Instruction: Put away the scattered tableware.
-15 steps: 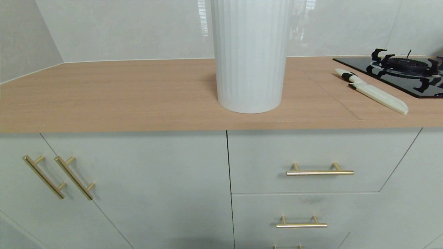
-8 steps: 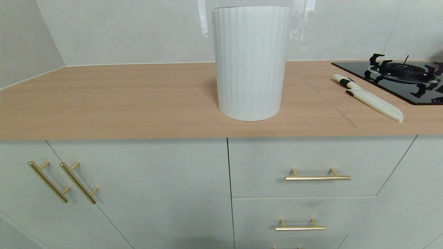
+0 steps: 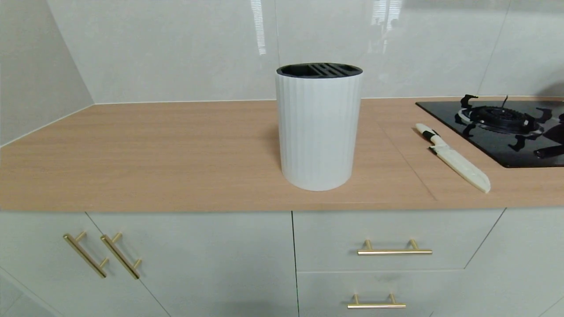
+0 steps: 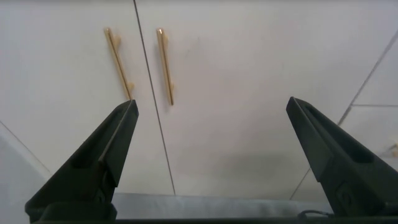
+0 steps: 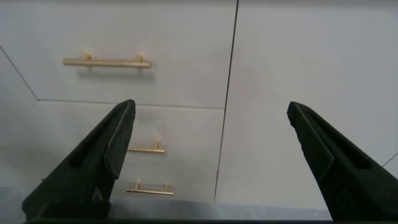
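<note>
My left end effector [image 4: 211, 102] and right end effector [image 5: 210, 104] are both spread open down by the cabinets [image 4: 249, 62], and the knife [image 3: 451, 156] lies flat on the desk [image 3: 154, 154] between the slotted holder [image 3: 318, 132] and the stove [image 3: 498, 127], where a shallow pinch might skid it.

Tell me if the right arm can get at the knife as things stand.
Probably yes. The knife lies flat on the counter between the white holder and the stove, nothing over it. The right gripper is open but low, facing the drawer fronts, so it must rise first.
</note>
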`<state>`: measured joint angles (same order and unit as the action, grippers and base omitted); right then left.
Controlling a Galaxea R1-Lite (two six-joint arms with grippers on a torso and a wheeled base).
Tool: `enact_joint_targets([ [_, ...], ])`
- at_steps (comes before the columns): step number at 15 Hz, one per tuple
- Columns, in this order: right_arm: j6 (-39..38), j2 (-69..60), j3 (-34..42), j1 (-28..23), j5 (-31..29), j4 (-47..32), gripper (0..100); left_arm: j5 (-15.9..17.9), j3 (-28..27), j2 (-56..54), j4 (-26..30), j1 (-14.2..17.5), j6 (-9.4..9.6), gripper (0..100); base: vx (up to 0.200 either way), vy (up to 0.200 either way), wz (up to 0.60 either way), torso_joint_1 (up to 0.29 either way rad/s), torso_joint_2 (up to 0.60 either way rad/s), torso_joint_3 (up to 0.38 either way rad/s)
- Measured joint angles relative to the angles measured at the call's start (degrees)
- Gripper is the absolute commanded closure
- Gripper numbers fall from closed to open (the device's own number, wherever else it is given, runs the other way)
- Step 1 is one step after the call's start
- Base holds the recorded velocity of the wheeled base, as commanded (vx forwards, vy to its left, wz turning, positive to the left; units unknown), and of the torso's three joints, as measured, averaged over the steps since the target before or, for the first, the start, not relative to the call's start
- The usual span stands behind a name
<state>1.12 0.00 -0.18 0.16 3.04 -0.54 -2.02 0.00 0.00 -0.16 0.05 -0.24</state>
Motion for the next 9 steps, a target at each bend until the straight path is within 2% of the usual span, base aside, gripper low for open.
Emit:
enact_joint_targets([
  [9,-0.01,0.00,0.00,0.00,0.02,0.00,0,-0.02,0.00,0.00,0.02,0.02,0.00,0,0.000,0.000,0.00,0.223,-0.49,-0.270],
])
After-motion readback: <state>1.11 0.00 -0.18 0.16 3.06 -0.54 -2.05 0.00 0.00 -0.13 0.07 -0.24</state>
